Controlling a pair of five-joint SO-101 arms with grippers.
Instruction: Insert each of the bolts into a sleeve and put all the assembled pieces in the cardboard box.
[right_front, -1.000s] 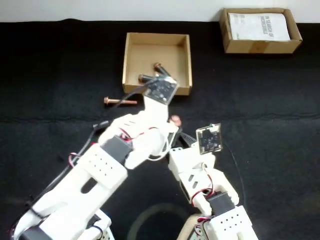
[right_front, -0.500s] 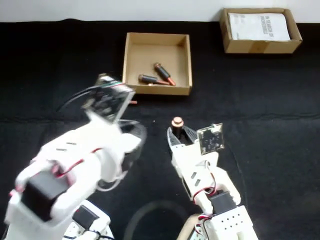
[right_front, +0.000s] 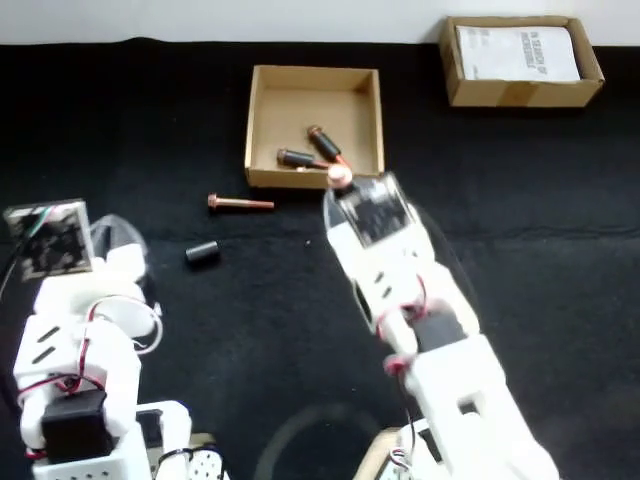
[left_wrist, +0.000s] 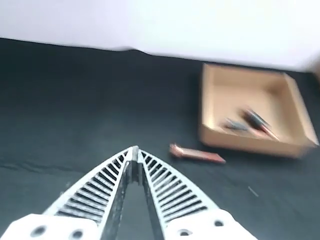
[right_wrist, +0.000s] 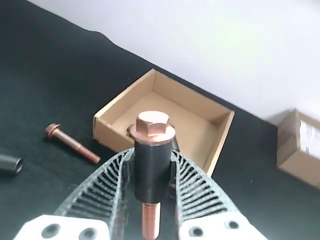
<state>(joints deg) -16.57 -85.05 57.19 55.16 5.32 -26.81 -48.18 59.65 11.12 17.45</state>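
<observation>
In the box (right_front: 262, 110) two assemblies (right_front: 297, 158); loose outside, one bolt (right_front: 240, 203), one sleeve (right_front: 202, 252).

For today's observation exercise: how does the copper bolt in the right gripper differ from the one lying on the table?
The held copper bolt wears a black cylindrical sleeve; the loose copper bolt is bare. The held bolt is raised in the right gripper; the loose bolt lies flat on the black table. Both are copper-coloured.
</observation>
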